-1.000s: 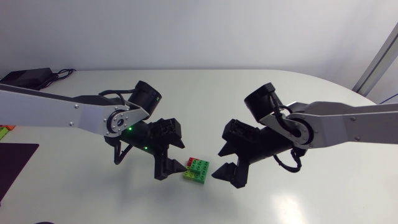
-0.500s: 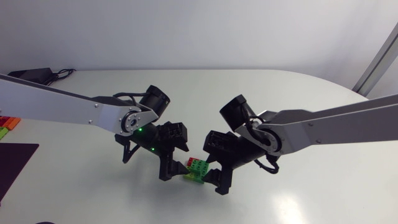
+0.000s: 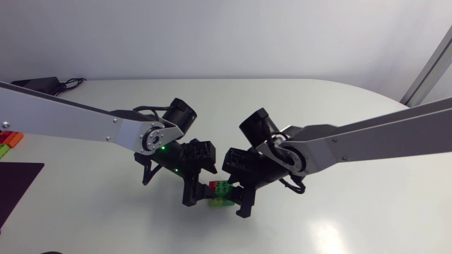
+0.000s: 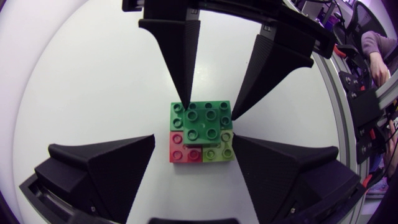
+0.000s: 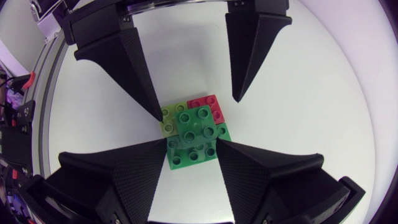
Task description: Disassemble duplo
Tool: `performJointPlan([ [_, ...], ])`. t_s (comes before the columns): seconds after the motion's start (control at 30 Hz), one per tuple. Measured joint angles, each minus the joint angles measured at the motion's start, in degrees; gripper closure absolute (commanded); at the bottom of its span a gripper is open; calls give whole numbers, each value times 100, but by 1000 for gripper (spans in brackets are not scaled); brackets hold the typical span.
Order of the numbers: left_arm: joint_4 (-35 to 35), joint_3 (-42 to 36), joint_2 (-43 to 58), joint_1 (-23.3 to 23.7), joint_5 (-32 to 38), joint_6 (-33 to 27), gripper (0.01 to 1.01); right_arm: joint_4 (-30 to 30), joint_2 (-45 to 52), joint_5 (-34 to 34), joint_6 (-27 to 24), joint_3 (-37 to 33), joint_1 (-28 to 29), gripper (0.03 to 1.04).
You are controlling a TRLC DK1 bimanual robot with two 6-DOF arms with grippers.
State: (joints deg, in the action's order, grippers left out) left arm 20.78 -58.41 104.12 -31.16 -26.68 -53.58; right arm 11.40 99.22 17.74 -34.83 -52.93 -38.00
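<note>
Both claws are set about the one object from opposite sides. The left claw (image 4: 194,138) is spread wide. One of its fingers is laid against the lime brick (image 4: 217,151) and the other is held just clear of the red brick (image 4: 181,149), so nothing is gripped by it. The right claw (image 5: 192,142) is set narrower, and its two tips appear to be pressed against opposite side walls of the lower green brick (image 5: 189,158). The duplo stack (image 4: 202,127) is therefore judged to be held at that end. The stack is found directly between the fingers of each claw, flat on the table (image 3: 332,106) with its studs upward.

Red and lime are laid side by side at the end nearest the left claw, and the lower green brick at the end nearest the right claw. An upper green brick (image 4: 208,121) is seated across the joint. The footprint is close to square, and its slightly longer axis is taken to run from one claw to the other.

The piece is expected to be light, hard and unyielding, with smooth walls that could slip under a pointed tip. The stud joints are likely to be stiff. Hold is best taken low on the flat side walls, with the base pinned while the upper brick is tilted off rather than pulled straight.
</note>
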Motion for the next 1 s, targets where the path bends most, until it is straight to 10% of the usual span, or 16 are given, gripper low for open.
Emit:
performJointPlan([
  [1.0,-7,120,13,72,442,-236,177,-426,-59,-730,-33,0,162,567],
])
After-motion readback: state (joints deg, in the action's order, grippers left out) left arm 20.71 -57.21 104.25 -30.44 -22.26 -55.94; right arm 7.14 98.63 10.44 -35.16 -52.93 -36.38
